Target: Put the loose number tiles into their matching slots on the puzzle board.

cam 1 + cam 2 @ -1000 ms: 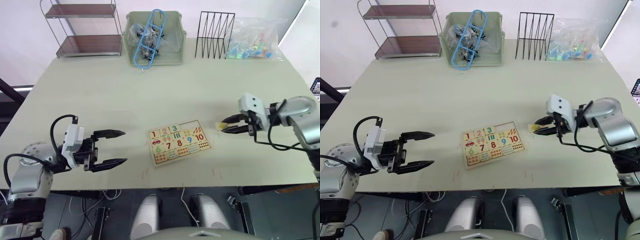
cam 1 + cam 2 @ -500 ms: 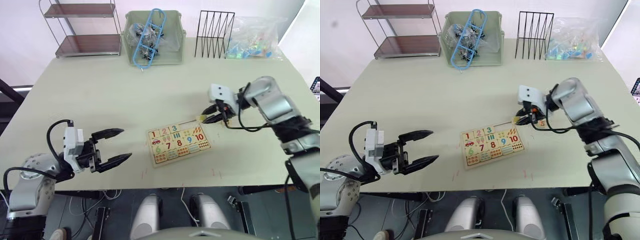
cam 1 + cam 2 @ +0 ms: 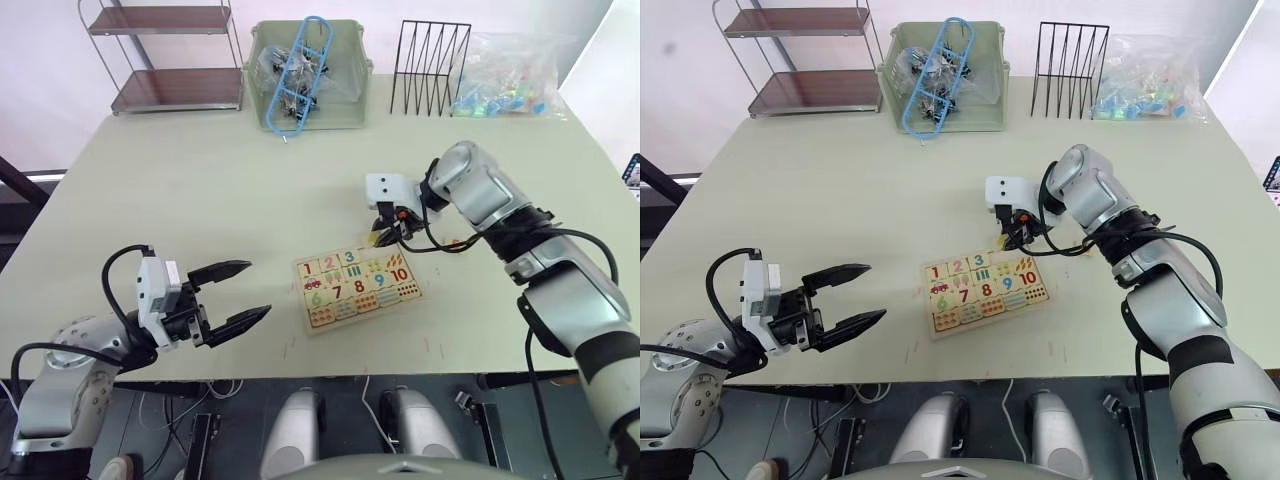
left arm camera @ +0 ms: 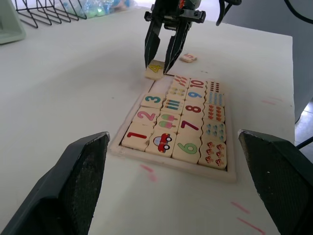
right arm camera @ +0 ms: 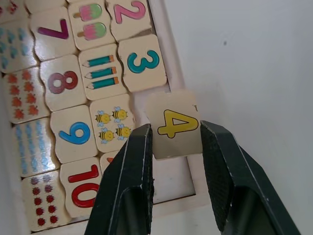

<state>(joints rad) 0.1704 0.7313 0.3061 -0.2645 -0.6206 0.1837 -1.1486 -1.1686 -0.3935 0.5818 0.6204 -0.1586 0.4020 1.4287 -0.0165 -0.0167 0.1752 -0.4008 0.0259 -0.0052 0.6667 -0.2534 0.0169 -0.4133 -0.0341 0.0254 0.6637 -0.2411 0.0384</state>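
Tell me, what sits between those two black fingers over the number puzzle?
The right hand holds the yellow 4 tile above the puzzle board; the right wrist view shows it.

The right arm reaches forward and inward across the robot's front, elbow bent, its wrist turned so the right hand (image 3: 1018, 238) points down. Its two black fingers (image 5: 135, 176) are closed against opposite edges of the yellow 4 tile (image 5: 174, 124), holding it. The left arm is low at the robot's left, forearm level, and the left hand (image 3: 240, 293) points inward with its fingers spread wide apart
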